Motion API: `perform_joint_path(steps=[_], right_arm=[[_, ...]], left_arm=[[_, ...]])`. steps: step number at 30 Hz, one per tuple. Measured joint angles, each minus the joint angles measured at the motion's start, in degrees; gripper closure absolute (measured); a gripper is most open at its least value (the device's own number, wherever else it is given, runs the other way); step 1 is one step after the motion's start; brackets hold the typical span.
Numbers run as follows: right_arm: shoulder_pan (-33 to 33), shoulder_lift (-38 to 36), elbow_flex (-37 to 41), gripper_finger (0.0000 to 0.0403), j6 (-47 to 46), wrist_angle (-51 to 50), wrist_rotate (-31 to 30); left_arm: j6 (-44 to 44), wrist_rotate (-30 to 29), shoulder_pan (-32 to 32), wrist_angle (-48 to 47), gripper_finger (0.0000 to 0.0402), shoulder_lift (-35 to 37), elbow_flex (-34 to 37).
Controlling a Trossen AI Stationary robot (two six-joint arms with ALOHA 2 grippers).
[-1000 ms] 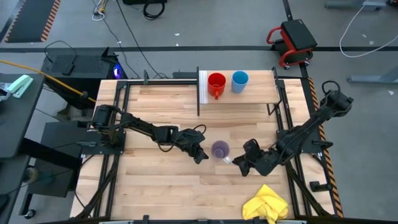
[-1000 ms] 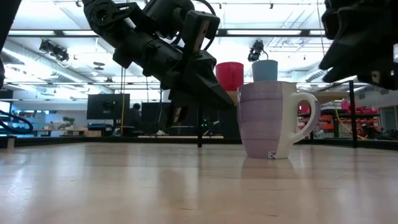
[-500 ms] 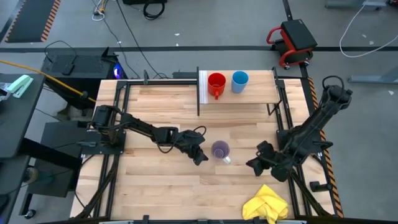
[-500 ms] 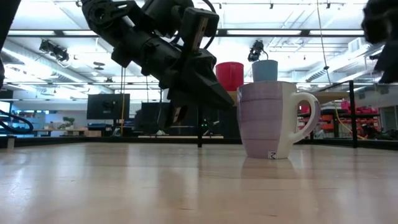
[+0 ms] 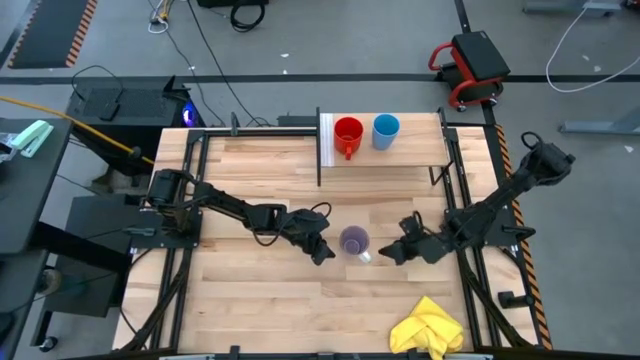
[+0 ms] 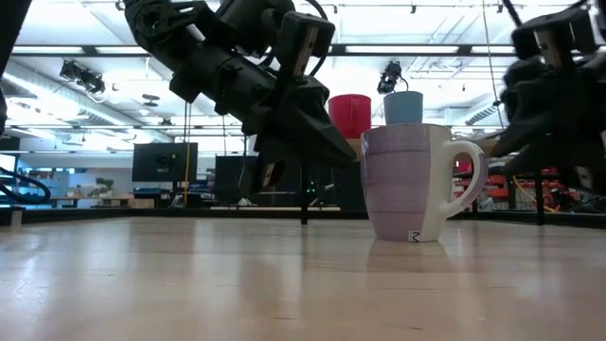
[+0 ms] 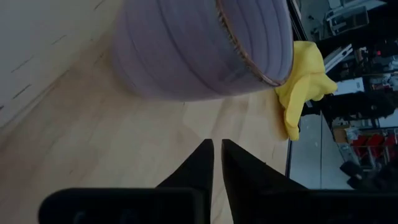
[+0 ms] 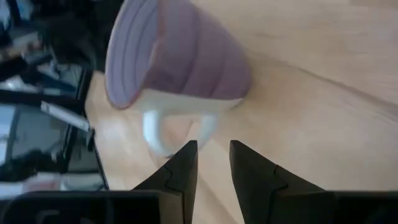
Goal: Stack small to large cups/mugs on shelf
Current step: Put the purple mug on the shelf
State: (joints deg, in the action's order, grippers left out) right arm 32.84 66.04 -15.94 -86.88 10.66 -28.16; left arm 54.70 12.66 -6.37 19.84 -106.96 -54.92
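The purple-grey mug stands upright on its base on the tabletop, its white handle pointing toward the near right; it also shows in the low view. The red mug and the light-blue cup stand on the shelf board beside its white end panel. My left gripper is shut, just left of the purple mug, with bare table between. My right gripper is open a little, right of the mug, its fingers facing the handle without touching it.
A yellow cloth lies crumpled at the table's near right corner, behind the mug in the left wrist view. Dark metal frame rails run along the table's left and right edges. Bare planks lie between the mug and the shelf.
My right gripper drew back toward the table's right edge, then came back toward the purple mug's handle, ending slightly farther from the near edge than before. The left arm and the mug have kept still.
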Motion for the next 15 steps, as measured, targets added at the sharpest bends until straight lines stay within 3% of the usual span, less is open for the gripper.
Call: perform_joint_path(steps=[3,15], right_arm=[[-3.05,1.95,-2.09,0.0302,4.97,1.08,4.95],[-8.26,11.51,-7.49,0.0302,13.09,4.7,13.65]], left_arm=[[0.2,-0.63,0.0,0.0,0.0365,0.0,0.0],[1.7,-2.55,0.2,0.0,0.0363,0.0,0.0]])
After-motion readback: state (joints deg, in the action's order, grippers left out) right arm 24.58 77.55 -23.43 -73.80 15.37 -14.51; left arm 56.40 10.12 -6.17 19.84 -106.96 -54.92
